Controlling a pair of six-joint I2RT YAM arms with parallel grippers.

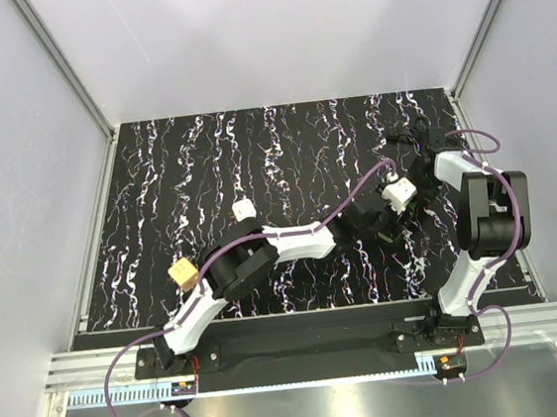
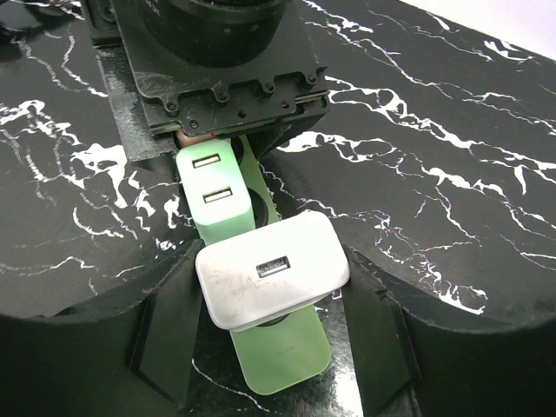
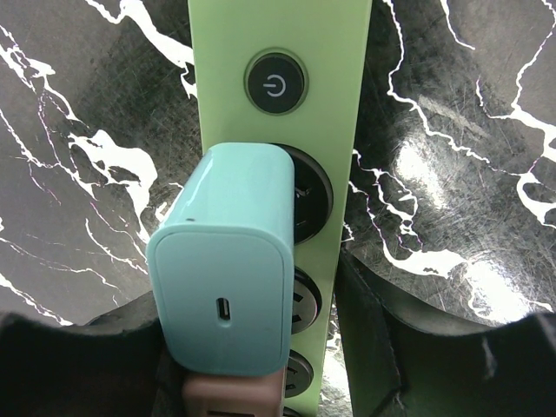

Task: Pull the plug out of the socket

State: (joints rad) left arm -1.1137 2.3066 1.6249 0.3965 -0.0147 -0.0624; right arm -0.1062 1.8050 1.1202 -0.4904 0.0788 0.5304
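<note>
On the black table point(image 1: 148, 202), a yellow block point(image 1: 183, 271) and a white block point(image 1: 244, 209) sit on the left, close to the left arm. Further right, the left gripper point(image 2: 271, 291) has its jaws closed against the two sides of a white plug point(image 2: 261, 278). That plug is out of the socket point(image 2: 287, 369), a long light-green strip lying flat on the right part of the table. Its long way runs straight from the left gripper to the right gripper point(image 3: 248, 317), and its holes face up. The plain end is at the left gripper. The end with the round button point(image 3: 275, 84) pokes out past the right gripper. After the white plug come a green plug point(image 2: 217, 187), a pink plug point(image 3: 230, 400) and a blue-green plug point(image 3: 226, 278). The right gripper's jaws sit on both sides of that last plug and the strip. I cannot tell if they squeeze.
</note>
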